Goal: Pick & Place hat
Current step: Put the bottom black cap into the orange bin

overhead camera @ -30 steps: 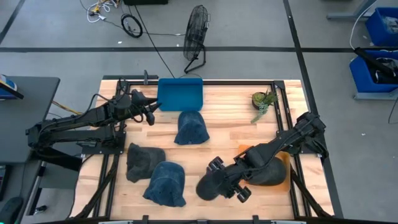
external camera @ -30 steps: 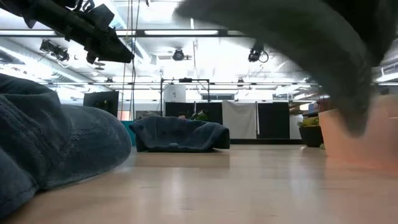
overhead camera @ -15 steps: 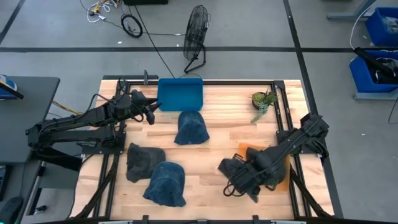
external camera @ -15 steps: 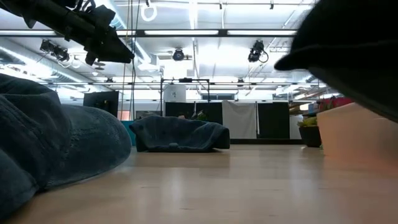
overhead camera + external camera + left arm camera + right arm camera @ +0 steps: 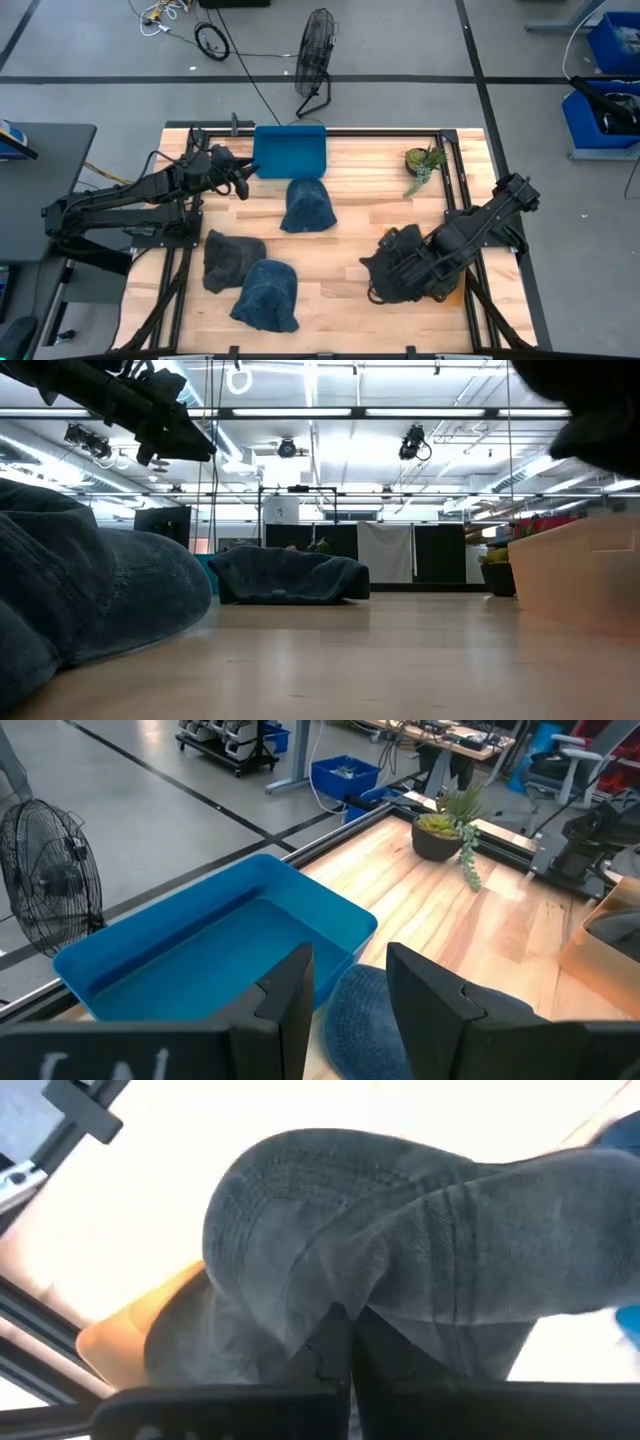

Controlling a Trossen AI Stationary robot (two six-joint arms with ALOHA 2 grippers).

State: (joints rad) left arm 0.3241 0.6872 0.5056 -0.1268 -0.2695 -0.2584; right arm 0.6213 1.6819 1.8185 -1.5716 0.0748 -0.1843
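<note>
With my right tool (image 5: 345,1342) pinched tight on the dark grey hat (image 5: 400,268), which hangs above the orange bin (image 5: 456,291) at the tabletop's right edge, I'd centre it fully over the bin before releasing, left tool (image 5: 345,995) parked narrowly parted.

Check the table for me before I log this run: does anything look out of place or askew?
Nothing stands out. The right claw holds a dark hat by the orange bin; three hats lie loose on the wood, and the left claw waits near the blue bin.
</note>
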